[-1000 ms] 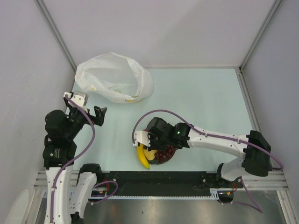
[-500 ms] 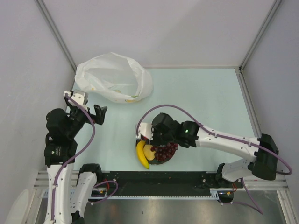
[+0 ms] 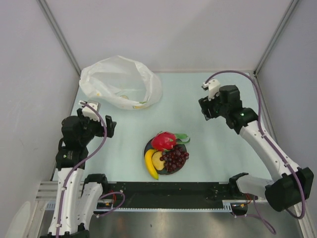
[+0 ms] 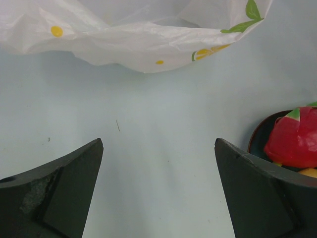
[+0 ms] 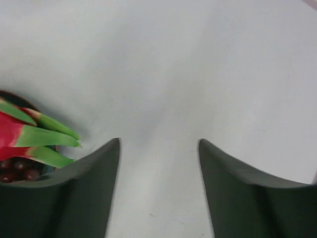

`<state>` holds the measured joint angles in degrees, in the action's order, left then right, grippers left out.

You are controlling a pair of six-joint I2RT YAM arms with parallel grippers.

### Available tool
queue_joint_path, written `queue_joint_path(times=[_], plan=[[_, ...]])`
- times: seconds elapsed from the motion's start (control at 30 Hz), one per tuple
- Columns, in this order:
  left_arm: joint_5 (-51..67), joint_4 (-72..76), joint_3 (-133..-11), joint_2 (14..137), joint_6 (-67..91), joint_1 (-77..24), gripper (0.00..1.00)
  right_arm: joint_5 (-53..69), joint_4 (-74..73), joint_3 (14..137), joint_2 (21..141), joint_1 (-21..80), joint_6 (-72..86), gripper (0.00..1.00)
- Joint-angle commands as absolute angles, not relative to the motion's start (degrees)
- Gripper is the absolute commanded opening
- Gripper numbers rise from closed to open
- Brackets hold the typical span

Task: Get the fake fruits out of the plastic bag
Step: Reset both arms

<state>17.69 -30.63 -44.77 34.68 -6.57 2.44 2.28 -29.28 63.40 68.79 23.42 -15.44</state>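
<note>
Fruits on the dark plate [image 3: 171,172] at front of surface [image 3: 213,148]: dragon fruit [image 3: 163,141], banana [image 3: 149,165], round yellow fruit [image 3: 158,160], grape bunch [image 3: 176,157]. Crumpled plastic bag [image 3: 119,87] back left, well apart. Empty left gripper [image 4: 158,148] spread wide; right gripper [image 5: 158,146] parted, empty.

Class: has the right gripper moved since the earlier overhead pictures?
Yes: the right gripper has swung from over the plate toward the far right.
</note>
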Motion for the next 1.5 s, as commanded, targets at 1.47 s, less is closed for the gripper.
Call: queue_joint_path(times=[1.47], plan=[[11.9,28.9,-7.8,42.6,-7.2,2.6,1.0,-9.0,-14.0,35.2,59.7,24.4,-17.8,0.99]])
